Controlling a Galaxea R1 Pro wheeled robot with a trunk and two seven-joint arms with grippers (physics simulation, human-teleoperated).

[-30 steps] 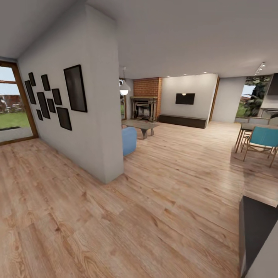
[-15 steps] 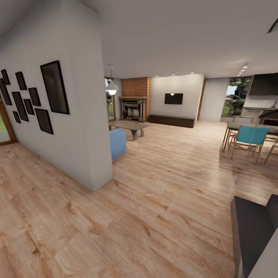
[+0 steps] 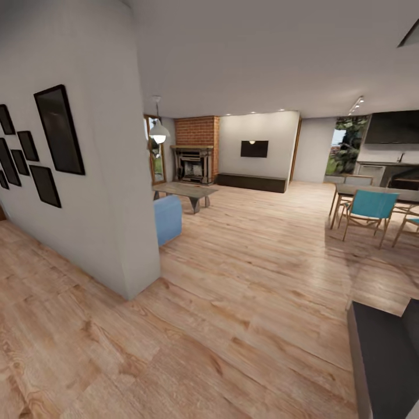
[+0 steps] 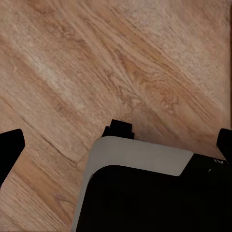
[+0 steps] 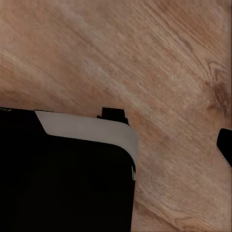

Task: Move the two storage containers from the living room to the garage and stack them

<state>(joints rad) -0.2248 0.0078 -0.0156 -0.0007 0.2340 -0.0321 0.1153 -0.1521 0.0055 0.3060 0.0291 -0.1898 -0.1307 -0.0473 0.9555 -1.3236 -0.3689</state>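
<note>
Head view: I face the living room (image 3: 244, 192). Collision risk: clipping the partition wall (image 3: 125, 192) while driving. I cannot tell either tool's opening. No containers sighted.

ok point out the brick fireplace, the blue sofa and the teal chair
brick fireplace (image 3: 198, 131): head view, on the red brick above the mantel
blue sofa (image 3: 168, 218): head view, on its visible end
teal chair (image 3: 370, 205): head view, on the backrest
</note>
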